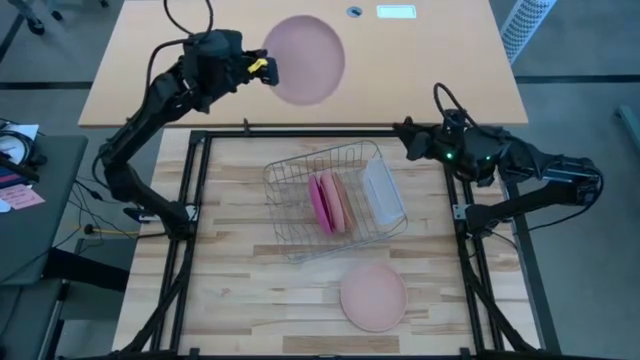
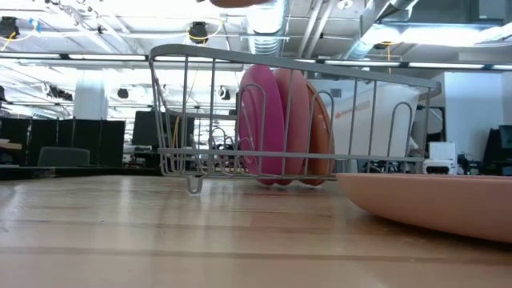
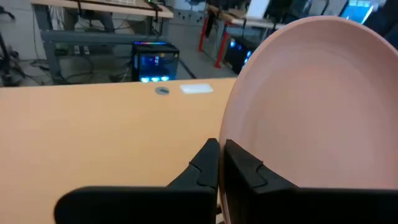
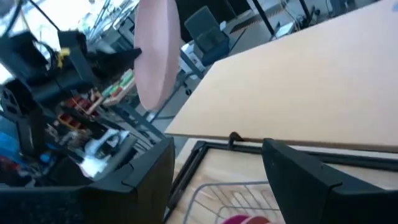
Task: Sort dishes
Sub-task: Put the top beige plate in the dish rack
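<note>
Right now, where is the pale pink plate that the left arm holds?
In the high view the pale pink plate is top centre, over the tan tabletop beyond the wire rack, gripped at its edge by the left end effector.

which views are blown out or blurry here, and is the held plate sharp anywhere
Low view: ceiling lights blow out the top, wire rack backlit, near salmon plate soft. Right wrist view: washed out at upper left, pale pink plate edge-on and smeared. Left wrist view: the plate is fairly sharp in the shut left gripper. High view: evenly lit.
</note>
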